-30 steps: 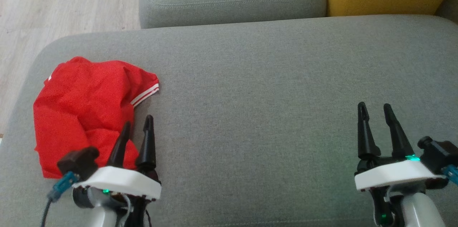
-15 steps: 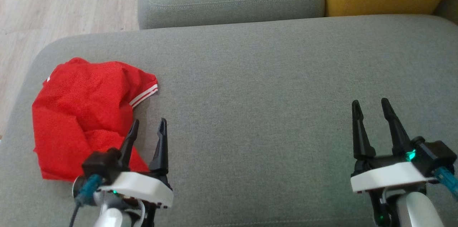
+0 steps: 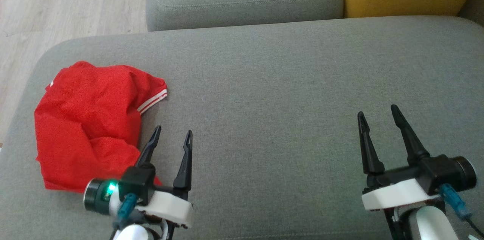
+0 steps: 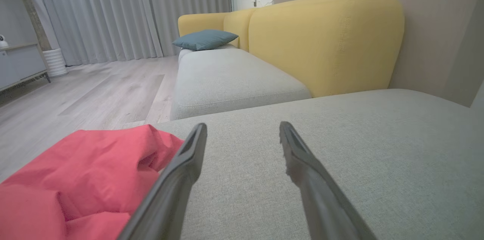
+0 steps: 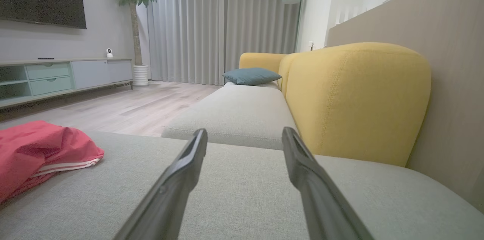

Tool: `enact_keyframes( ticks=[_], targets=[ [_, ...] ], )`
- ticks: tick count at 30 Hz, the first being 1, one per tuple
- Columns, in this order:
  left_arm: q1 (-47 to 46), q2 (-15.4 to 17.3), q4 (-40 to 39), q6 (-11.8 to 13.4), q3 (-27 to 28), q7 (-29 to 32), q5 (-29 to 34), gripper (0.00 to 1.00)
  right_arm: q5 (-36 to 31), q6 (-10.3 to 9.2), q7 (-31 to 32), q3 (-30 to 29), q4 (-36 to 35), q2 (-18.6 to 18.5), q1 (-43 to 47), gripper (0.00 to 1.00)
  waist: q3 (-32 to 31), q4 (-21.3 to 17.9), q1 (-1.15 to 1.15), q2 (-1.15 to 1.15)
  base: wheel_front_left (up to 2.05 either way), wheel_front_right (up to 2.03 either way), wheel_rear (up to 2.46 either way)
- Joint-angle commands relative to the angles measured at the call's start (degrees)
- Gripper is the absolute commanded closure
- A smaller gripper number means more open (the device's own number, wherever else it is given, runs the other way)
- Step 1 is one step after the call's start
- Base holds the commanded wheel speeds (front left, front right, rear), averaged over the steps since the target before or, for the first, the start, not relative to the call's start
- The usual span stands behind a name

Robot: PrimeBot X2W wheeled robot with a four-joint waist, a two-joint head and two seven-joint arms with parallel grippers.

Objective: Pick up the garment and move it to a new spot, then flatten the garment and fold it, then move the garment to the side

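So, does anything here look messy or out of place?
Only the red garment: it lies crumpled in a heap at the left end of the grey sofa seat, not spread flat. Nothing else looks odd.

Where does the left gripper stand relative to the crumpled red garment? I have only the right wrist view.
Observer: In the head view, the left gripper sits beside the right edge of the crumpled red garment, jaws open and empty.
Operator: Touching it?
Observer: In the left wrist view one finger overlaps the cloth; whether they touch I cannot tell.
Operator: And the right gripper?
Observer: The head view puts the right gripper far across the grey fabric sofa cushion from the garment.
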Motion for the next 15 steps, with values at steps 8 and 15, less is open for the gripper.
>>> enact_keyframes(
  ticks=[8,15],
  targets=[
    [-2.6,-0.1,-5.0,1.6,1.5,-2.2,1.9,0.0,-0.4,-0.04,-2.1,1.8,-3.3,-0.5,-0.7,0.0,-0.1,0.3,0.0,0.0,0.0,0.0,0.0],
    [-0.5,-3.0,-6.8,-0.8,5.4,-3.2,1.4,0.0,8.0,-0.04,-3.2,1.5,-1.5,-0.5,0.0,0.0,-0.5,0.6,0.0,0.0,0.0,0.0,0.0]
  ],
)
